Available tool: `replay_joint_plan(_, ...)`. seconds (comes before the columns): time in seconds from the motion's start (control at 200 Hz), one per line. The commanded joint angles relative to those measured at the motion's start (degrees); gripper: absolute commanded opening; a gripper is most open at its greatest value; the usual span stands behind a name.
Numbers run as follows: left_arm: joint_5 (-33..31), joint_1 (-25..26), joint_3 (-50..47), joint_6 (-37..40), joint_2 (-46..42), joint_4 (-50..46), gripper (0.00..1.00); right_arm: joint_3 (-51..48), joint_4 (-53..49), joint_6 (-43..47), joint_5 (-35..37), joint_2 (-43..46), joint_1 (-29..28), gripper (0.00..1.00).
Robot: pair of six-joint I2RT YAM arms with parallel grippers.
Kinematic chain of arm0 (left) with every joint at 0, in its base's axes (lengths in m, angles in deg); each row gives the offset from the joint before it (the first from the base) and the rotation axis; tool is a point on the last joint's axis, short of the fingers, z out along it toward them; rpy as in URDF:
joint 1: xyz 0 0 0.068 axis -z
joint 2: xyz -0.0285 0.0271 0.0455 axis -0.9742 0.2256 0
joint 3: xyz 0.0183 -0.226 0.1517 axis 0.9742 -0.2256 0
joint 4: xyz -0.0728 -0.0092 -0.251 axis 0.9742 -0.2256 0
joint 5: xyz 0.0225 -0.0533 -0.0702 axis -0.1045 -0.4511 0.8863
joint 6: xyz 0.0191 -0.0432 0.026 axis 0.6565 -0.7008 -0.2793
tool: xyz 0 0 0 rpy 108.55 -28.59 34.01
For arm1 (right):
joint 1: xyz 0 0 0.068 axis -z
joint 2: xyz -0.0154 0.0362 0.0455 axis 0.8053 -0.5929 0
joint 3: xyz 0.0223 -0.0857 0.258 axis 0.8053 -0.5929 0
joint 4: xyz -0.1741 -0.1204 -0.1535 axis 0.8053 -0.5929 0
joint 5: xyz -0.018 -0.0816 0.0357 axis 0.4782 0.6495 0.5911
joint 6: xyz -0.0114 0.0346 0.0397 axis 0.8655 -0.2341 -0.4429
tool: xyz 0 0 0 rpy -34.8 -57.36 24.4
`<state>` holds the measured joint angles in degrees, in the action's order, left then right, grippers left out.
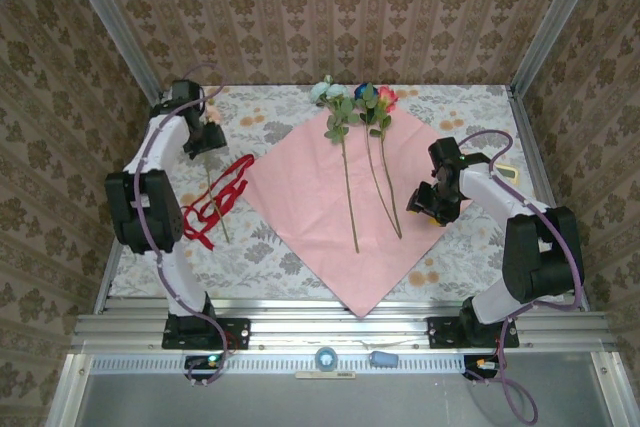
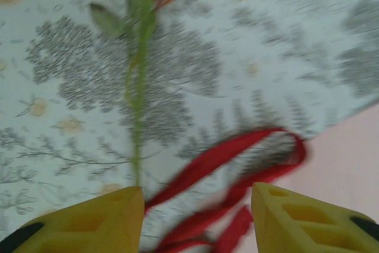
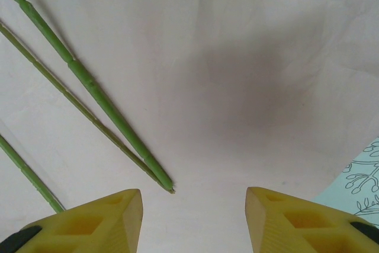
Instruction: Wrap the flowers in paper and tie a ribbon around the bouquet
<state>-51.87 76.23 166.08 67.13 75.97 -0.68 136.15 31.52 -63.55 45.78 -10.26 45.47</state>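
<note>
Between the right fingers (image 3: 95, 223): nothing; they stand spread above the paper (image 3: 249, 75), pink side up, with its right edge just off their right tip.
Just ahead of the right fingers, toward their left tip: bare stem ends of the flowers (image 3: 89, 82), lying loose on the sheet.
Between the left fingers (image 2: 89, 223): nothing gripped; they are spread, and loops of the ribbon (image 2: 213, 163) lie untied on the tabletop (image 2: 284, 45) just in front of them.
Ahead of the left tip of the left fingers: one stray stem (image 2: 135, 117), off the paper and running away from them; this view is blurred.
Done: sheet laid flat, most stems resting on it.
Left, by the look of it: bring the stray stem over, roll the paper around the stems, tie the ribbon. No bouquet exists yet, so this is an early stage.
</note>
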Motion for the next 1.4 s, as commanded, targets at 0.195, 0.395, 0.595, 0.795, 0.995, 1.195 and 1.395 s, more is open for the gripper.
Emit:
replay_joint_plan(0.195, -2.1, -1.5, 1.4, 4.5, 8.8, -2.3, 0.47, 0.4, -0.8, -1.0, -0.4, 1.9, -0.4, 0.51)
replay_joint_plan(0.395, -2.2, -1.5, 2.5, 5.2, 11.9, -1.7, 0.37, 0.4, -1.1, -1.1, -0.4, 1.9, -0.4, 0.51)
replay_joint_plan(0.595, -2.8, -1.1, 2.1, 6.7, 11.0, -1.1, 0.15, 0.6, -1.1, -1.3, -0.4, 1.8, -0.4, 0.51)
replay_joint_plan(0.795, -4.3, 0.3, 1.5, 7.2, 6.1, -1.3, 0.01, 0.8, -0.7, -1.5, -0.5, 1.3, -0.5, 0.51)
replay_joint_plan(0.995, -4.6, 2.7, 2.4, 3.5, -2.2, -4.4, 0.0, 1.1, -1.0, -1.3, 0.0, 1.6, -0.5, 0.51)
replay_joint_plan(1.195, 7.1, 9.3, 2.4, -7.9, -12.3, -0.8, 0.0, 0.6, -0.9, -0.8, 0.6, 2.1, -0.4, 0.51)
replay_joint_plan(1.395, 15.1, 24.4, -0.6, -18.8, -12.5, 19.0, 0.0, -0.1, 0.2, -0.9, -0.3, 1.6, 0.0, 0.51)
